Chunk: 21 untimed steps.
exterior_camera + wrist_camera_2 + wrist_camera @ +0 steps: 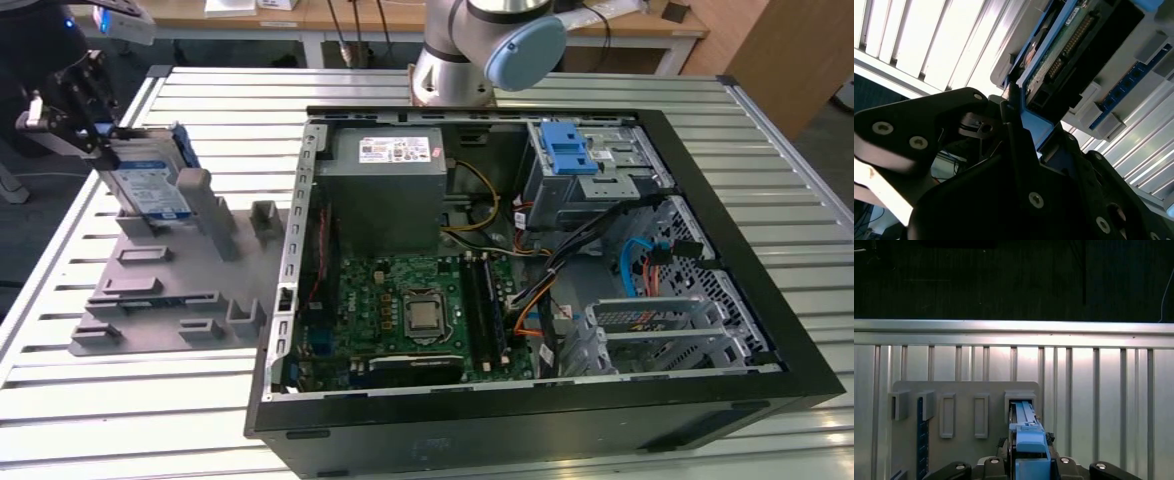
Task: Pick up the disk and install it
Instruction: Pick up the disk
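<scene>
- The pincer point(110, 150) is clenched on the disk point(147, 185), holding it by the top of its blue frame. In the second wrist view a black finger point(1016, 135) lies against that frame beside the disk point(1069, 50).
- The disk stands on edge in the grey holder point(147, 290) at the exterior view's left. It sits just beside an upright post point(195, 200) and well apart from the open case point(534, 425).
- The holder rests on the slatted tabletop point(134, 420). I cannot tell whether the disk's lower edge is seated in its slot or already raised a little.
- The step in hand looks like drawing the disk out of the holder. The pull should run straight along the posts, because a sideways lean would probably wedge the frame against them.
- In the first wrist view the frame point(1028, 442) sits in line with the slot at the holder's right end, and that alignment is worth keeping.
- The second wrist view shows the green circuit board and connector bare, so the grip belongs on the plastic frame alone.
- The holder may not be fixed down. A slow lift would show early if it rises with the disk.
- The grip is narrow and high on the disk, so a jerk could swing the lower end.
</scene>
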Each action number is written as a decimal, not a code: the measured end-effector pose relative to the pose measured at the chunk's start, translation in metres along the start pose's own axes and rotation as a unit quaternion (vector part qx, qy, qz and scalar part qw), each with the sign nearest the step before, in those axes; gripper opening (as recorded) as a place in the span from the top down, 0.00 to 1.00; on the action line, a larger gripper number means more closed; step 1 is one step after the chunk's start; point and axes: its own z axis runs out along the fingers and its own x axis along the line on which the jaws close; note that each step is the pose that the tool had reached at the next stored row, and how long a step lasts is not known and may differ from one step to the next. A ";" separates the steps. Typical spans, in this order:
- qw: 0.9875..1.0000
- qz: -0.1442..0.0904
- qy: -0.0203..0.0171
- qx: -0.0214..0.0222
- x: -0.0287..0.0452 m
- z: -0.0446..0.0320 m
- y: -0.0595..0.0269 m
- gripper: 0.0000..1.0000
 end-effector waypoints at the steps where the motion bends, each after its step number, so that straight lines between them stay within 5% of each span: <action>1: 1.000 0.000 0.000 0.000 0.0000 -0.0008 0.0000 0.64; 21: 1.000 0.000 0.000 0.000 -0.0001 -0.0118 0.0002 0.64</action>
